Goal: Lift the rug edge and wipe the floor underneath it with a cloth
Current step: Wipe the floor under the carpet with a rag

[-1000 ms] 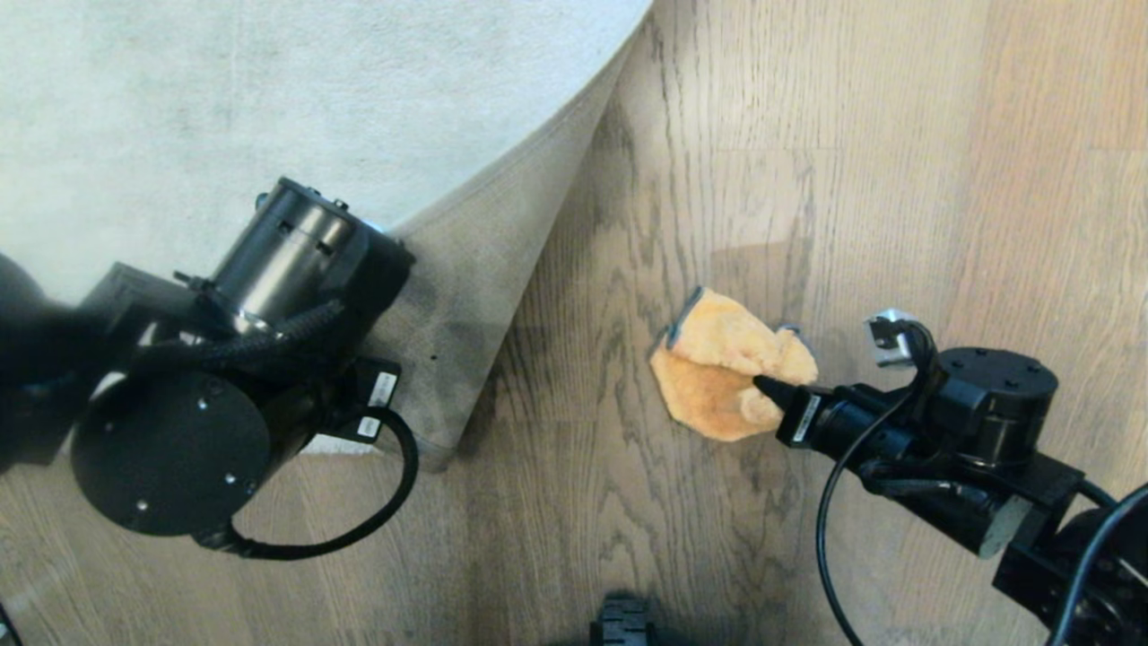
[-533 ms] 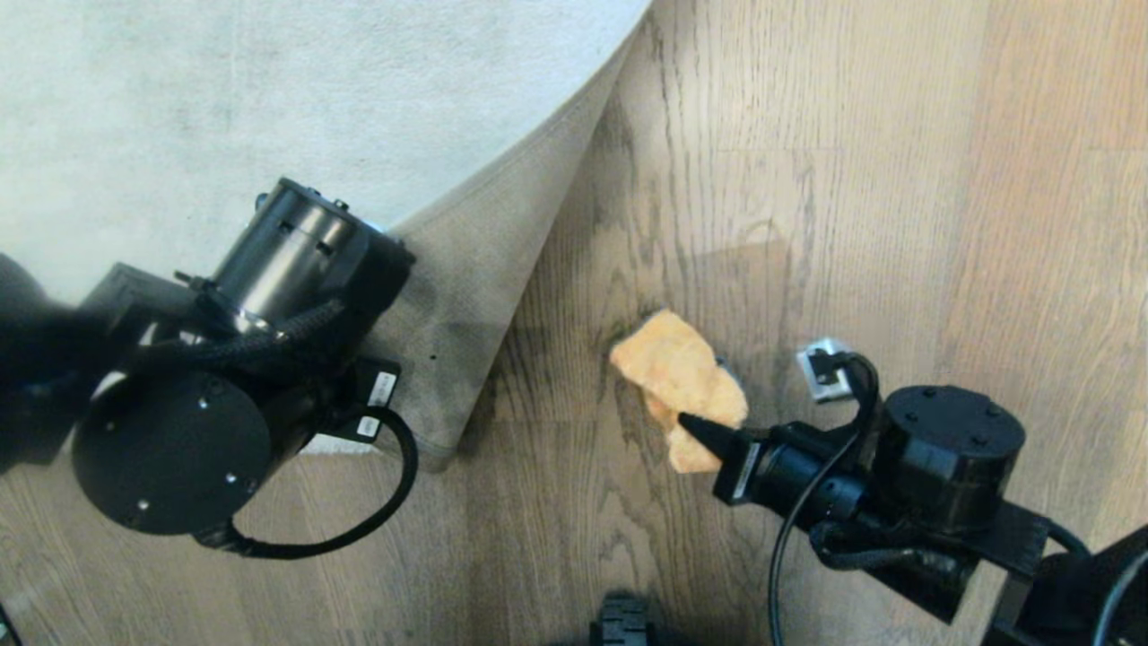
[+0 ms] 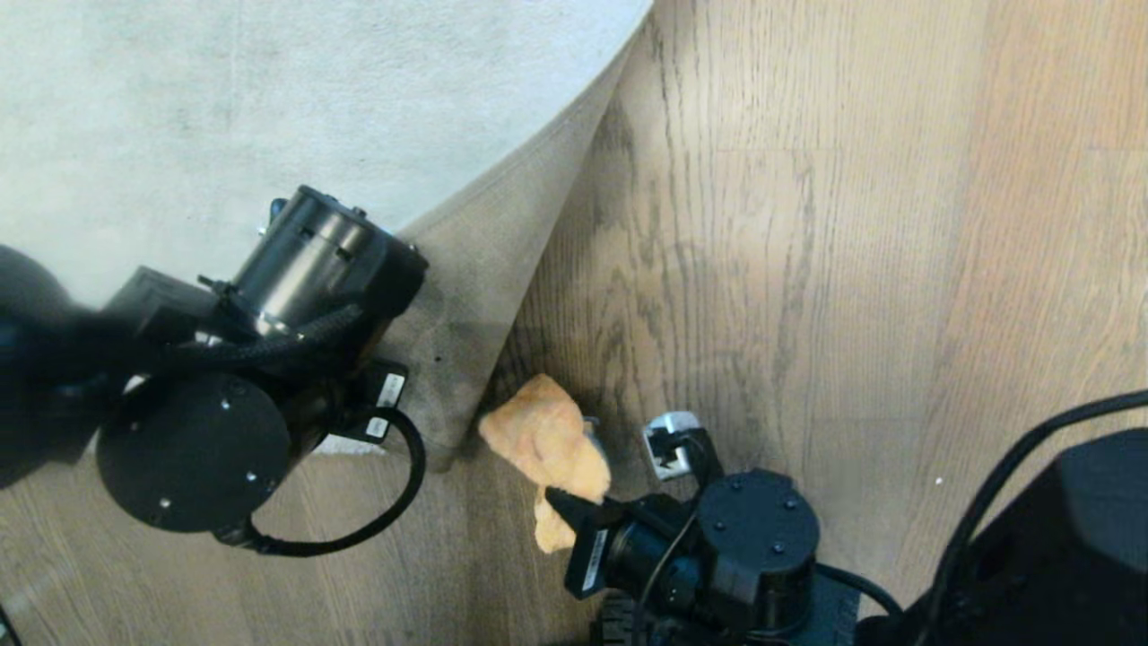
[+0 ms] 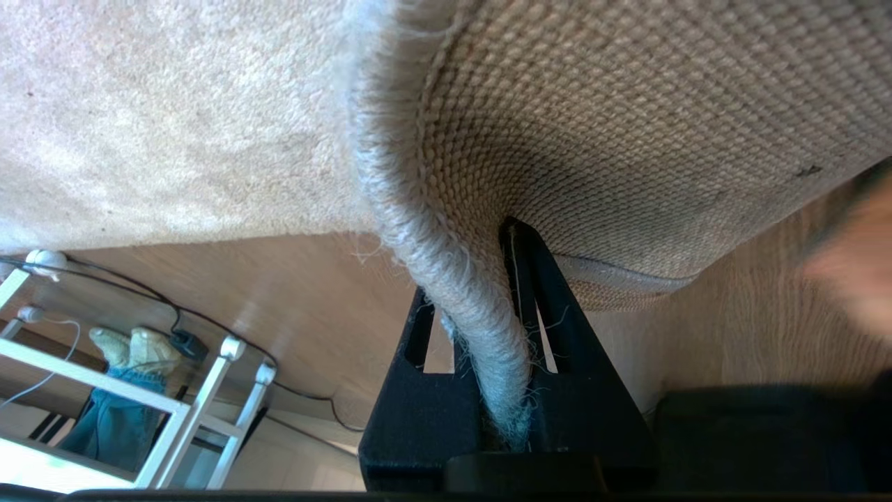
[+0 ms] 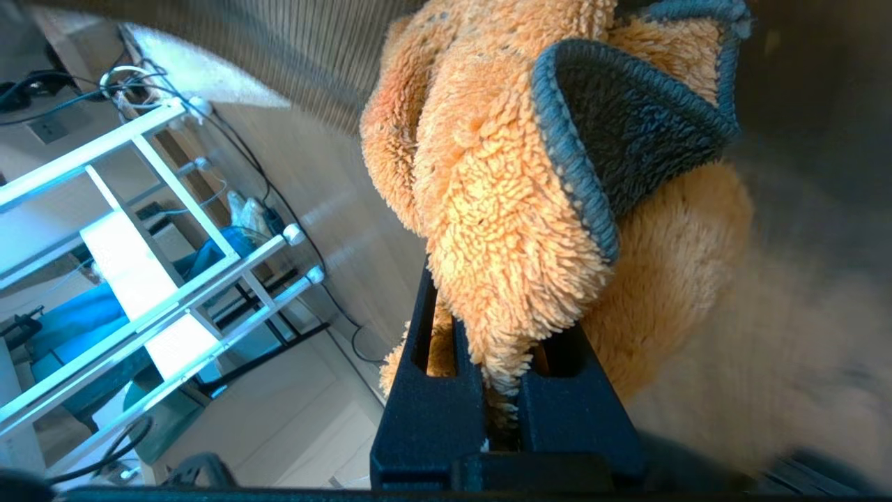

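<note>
While our left gripper [image 4: 512,348] pinches the bound hem of the pale grey-beige short-pile rug edge [image 4: 481,328] and holds its coarse tan backing folded up off the brown wood-grain plank floor [image 3: 807,224], our right gripper [image 5: 502,397] is clamped on the small orange-tan terry cloth with blue-grey trim [image 3: 547,444]. The cloth is held above the floor just beside the raised flap, near the bottom of the head view. We judge two risks: the heavy hem could slide out of the narrow pinch and drop onto the cloth, or the bunched cloth could snag against the backing. The cloth's long axis runs from our gripper toward the lifted flap, its free end pointing at the rug.
</note>
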`<state>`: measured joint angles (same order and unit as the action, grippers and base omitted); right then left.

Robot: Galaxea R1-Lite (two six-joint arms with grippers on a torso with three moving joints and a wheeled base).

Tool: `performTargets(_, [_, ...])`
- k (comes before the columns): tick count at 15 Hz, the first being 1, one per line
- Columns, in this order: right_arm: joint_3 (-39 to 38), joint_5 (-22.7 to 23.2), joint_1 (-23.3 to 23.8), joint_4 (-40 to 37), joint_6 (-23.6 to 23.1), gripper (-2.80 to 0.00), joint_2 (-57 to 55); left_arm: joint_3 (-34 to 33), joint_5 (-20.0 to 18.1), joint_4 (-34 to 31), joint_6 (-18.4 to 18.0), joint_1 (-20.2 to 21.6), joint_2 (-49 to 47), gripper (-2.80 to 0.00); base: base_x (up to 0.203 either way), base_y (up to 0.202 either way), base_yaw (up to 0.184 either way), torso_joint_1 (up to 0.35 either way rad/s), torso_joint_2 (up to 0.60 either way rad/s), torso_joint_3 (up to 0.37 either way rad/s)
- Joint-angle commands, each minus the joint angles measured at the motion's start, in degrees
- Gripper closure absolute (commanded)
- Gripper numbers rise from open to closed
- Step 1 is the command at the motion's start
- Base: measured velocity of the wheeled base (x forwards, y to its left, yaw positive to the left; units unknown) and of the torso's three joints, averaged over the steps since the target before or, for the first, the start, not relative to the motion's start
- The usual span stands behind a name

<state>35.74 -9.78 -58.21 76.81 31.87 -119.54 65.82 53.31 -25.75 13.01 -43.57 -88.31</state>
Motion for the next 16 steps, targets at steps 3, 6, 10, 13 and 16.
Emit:
performTargets(3, [0.7,-2.5,-0.9,9.2,0.2,0.0,-10.9,0.9,0.7,0.9,0.0,0.0,-1.8,0.0,0.0,0.0,0.0,0.0,0.0,0.0])
performTargets(6, [-2.3,-2.8,0.3,9.9,0.1,0.0,-9.2,0.9,0.7,1.0,0.0,0.1,-2.1,0.0,0.0,0.0,0.0,0.0,0.0,0.0])
performTargets(10, [-9.8,-3.1,5.1,11.7,0.0,0.0,-3.8,1.3,0.7,0.9,0.0,0.0,-2.1,0.0,0.0,0.0,0.0,0.0,0.0,0.0])
performTargets(13, [-14.8,-3.1,12.5,11.7,-0.6,0.0,2.1,1.3,0.7,0.9,0.0,-0.2,-2.0,0.0,0.0,0.0,0.0,0.0,0.0,0.0])
performTargets(16, [-18.6,-1.8,22.5,11.3,-2.1,0.0,7.2,1.3,0.7,0.9,0.0,-0.2,-2.0,0.0,0.0,0.0,0.0,0.0,0.0,0.0])
